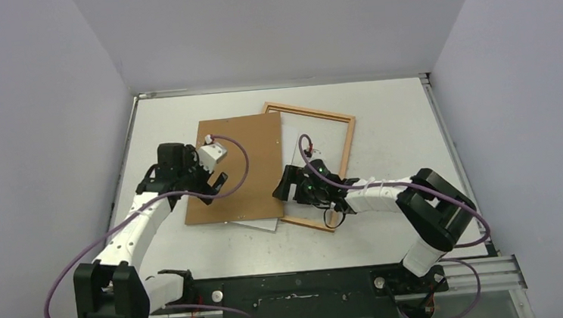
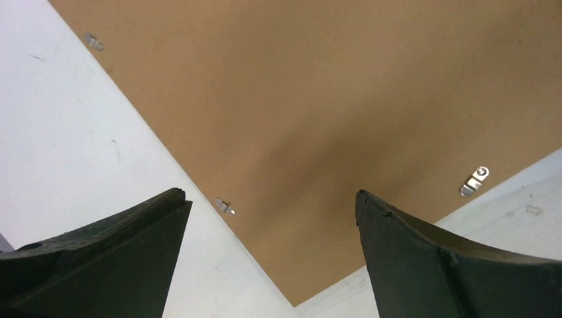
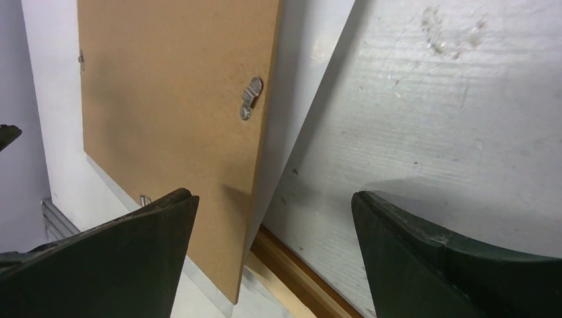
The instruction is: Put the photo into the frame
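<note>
The work surface was a white table [image 1: 380, 98] closed in by pale walls on three sides. The frame [image 1: 347, 142] lay flat and skewed right of centre in the top view. A brown fibreboard backing sheet [image 1: 237, 162] lay at centre, its right edge overlapping the frame's left side. The photo [image 1: 257, 223] lay white side up beneath that sheet, showing as a strip past its lower edge; how far it reached into the frame could not be told.

The left gripper [image 1: 216, 185] hovered over the sheet's lower left with its jaws spread wide, holding nothing. The right gripper [image 1: 284, 183] hovered at the sheet's lower right edge, over the frame's lower left, also spread and empty.

Risks noted: the sheet covered most of the print, so any pull on the exposed paper would likely drag the sheet or crease the print. A metal turn clip [image 3: 250, 98] on the sheet could snag it. A push on the sheet might shift the frame.
</note>
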